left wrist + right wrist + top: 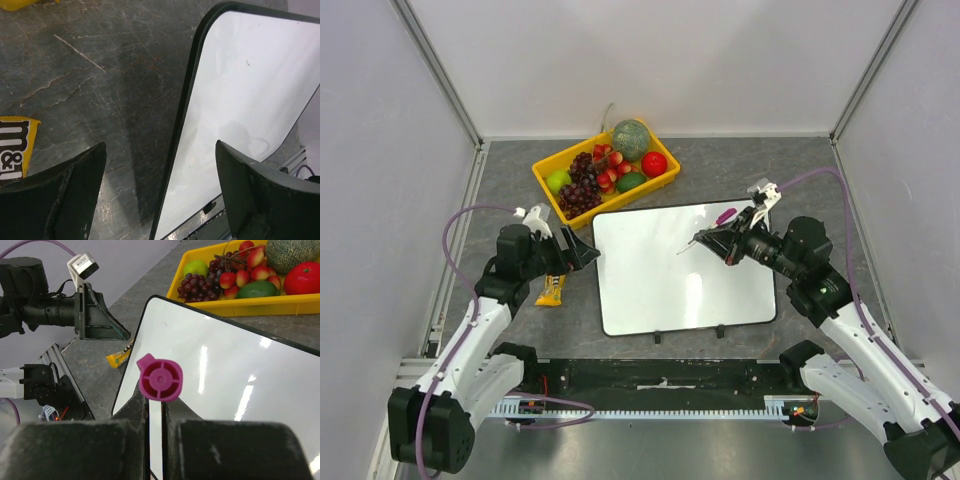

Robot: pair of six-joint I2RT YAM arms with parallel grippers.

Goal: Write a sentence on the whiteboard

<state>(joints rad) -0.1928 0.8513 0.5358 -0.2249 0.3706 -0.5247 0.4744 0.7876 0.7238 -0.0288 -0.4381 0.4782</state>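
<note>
White glossy whiteboard (665,285): flat on grey marbled surface (800,170), centre of view between both arms, long edges left to right; thin black rim, rounded corners, glare streaks across face
clips (657,338): two, small, black, on near long edge of whiteboard
left end effector (592,256): wide open, nothing held; just beside left short edge of whiteboard, pointing toward it; in left wrist view (160,144) straddling that rim from above, contact impossible to tell
right end effector (710,240): closed tight on marker (725,215); over far right part of whiteboard, pointing left
marker, right wrist view (160,380): round purple end facing camera, white barrel pinched between fingers (135,410); writing tip hidden
tray (545,180): yellow, on surface just beyond far left corner of whiteboard, angled; near corner close to rim, touching or not unclear
fruit in tray: dark grapes (582,190), green melon (631,138), red round fruit (654,163), strawberries (608,165), green round fruit (558,181)
candy packet (551,290): yellow, flat on surface, left of whiteboard, partly under left arm
</note>
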